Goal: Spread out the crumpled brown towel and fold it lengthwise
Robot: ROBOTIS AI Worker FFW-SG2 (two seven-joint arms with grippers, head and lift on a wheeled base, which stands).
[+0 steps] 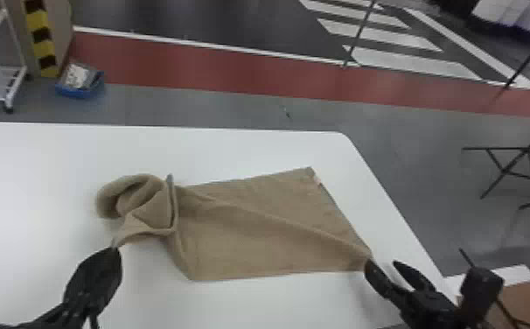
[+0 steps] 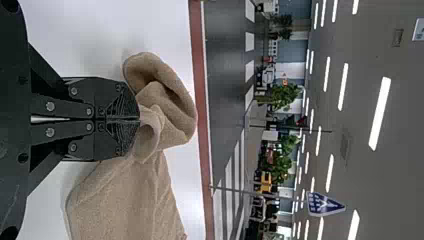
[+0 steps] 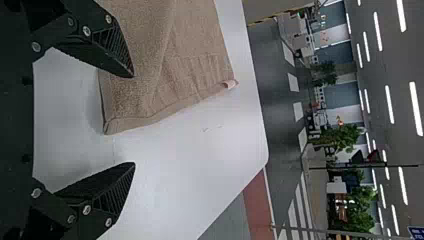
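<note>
Seeing wide room on the table (image 1: pixel 28 175) to the left, a narrower strip along its right edge; finding the brown towel (image 1: pixel 251 236) between, bunched leftward; clamped on that bunch's near side with the left gripper (image 1: pixel 114 248); holding the right gripper (image 1: pixel 381 262) spread by the near right towel corner.

A smooth white tabletop (image 1: pixel 251 151) with straight edges and a rounded far right corner carries a brown terry-cloth towel (image 1: pixel 242 249). The towel's left end is bunched into a curled, folded heap, while the rest lies mostly flat toward the table's right edge, with a long ridge slanting across it to the near right corner. A small pale tag (image 1: pixel 317 180) sits at the towel's far right corner, near the table's right edge.
</note>
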